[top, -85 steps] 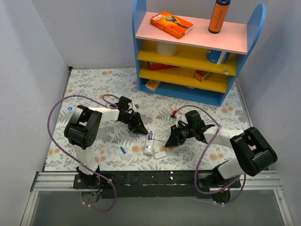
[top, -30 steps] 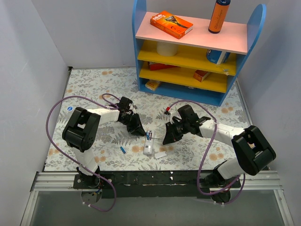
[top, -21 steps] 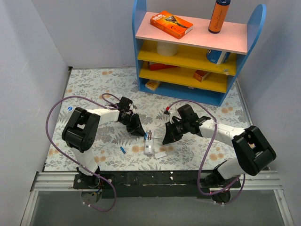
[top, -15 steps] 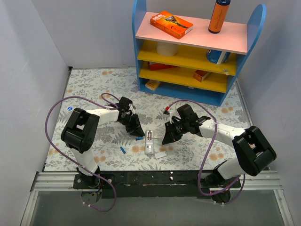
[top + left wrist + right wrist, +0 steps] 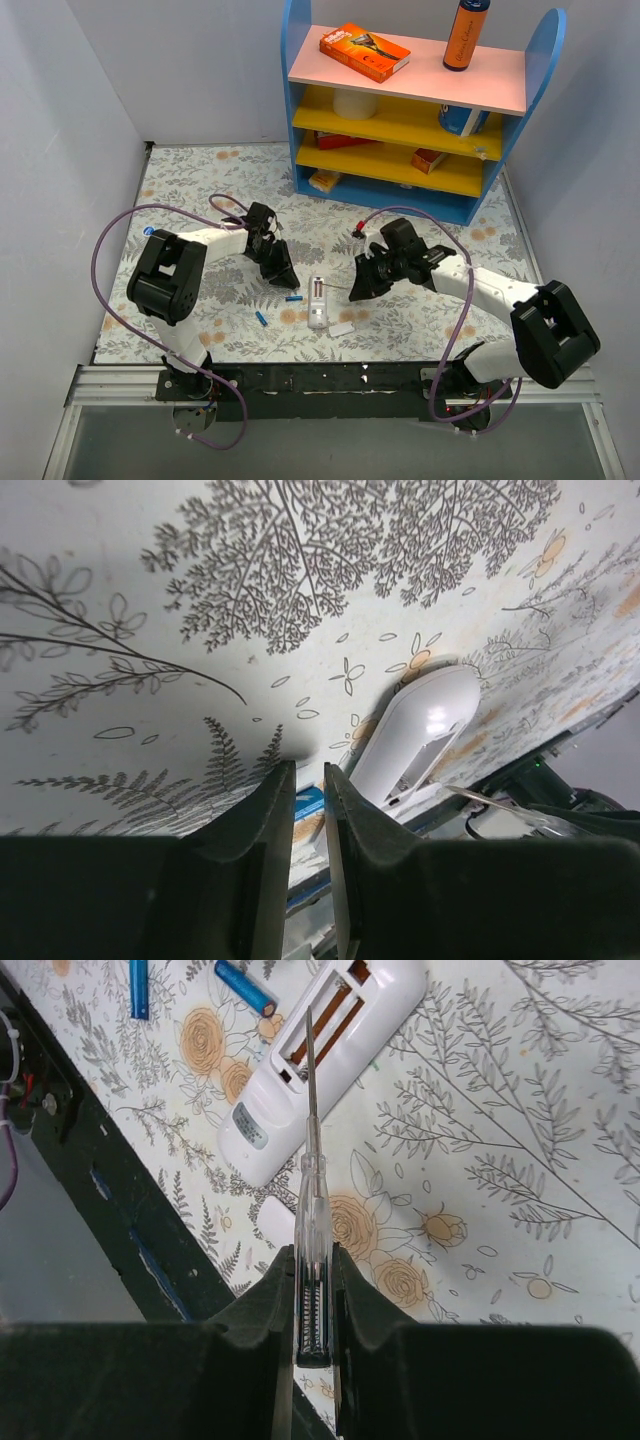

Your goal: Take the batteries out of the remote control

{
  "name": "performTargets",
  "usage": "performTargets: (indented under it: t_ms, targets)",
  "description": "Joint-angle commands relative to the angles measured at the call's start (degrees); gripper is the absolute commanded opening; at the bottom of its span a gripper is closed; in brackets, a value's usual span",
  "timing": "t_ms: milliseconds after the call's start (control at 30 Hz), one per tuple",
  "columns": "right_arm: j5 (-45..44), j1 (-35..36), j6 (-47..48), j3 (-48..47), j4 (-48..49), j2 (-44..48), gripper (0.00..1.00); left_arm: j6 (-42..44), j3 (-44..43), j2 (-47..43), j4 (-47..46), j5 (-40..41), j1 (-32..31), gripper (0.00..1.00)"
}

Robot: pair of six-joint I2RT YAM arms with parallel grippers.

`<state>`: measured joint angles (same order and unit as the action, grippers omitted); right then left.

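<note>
The remote control (image 5: 317,306) lay on the table (image 5: 200,190) between both arms, its slot open. 1 battery (image 5: 294,297) lay just left of it, and a 2nd battery (image 5: 260,318) lay farther left. The right pincer (image 5: 313,1260) pinched a clear-handled tool (image 5: 311,1185), its rod over the slot. The left pincer (image 5: 310,780) stood barely spread, gripping nothing.

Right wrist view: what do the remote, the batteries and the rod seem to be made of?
Remote: looks like white moulded plastic, smooth and slightly glossy, with rounded edges.
Batteries: blue outer wrap with a light sheen, probably film over metal; the look leaves this open.
Rod: thin silvery shaft, likely steel. Its handle looks like clear plastic, since a spring shows through it.
</note>
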<state>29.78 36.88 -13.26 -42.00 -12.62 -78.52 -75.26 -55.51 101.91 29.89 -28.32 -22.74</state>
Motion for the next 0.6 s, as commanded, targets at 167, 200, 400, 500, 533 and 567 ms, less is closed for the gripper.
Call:
performTargets:
  t_ms: [167,200,400,500,533,567]
  targets:
    - [-18.78,0.12,-0.37,-1.33,-5.30,4.78,0.01,5.21,-5.75,-9.08,3.33,7.84,0.42,0.34]
    - [-20.01,0.12,-0.45,-0.90,-5.48,4.87,0.01,5.65,-5.84,-10.49,3.07,8.10,0.42,0.38]
    - [-25.99,0.03,-2.12,1.04,-3.12,6.19,0.12,7.50,-4.09,-23.32,-0.88,5.56,0.50,0.94]
    - [-27.05,0.12,-2.21,2.97,-0.74,6.36,0.16,8.46,-1.19,-28.33,-3.34,5.46,0.50,0.98]
    - [-26.79,0.12,-2.21,3.76,-0.30,6.19,0.17,8.73,-0.14,-29.47,-5.09,5.73,0.42,0.98]
    - [-26.62,0.03,-2.13,4.20,0.57,5.67,0.20,8.91,2.66,-32.18,-6.32,5.90,0.33,0.98]
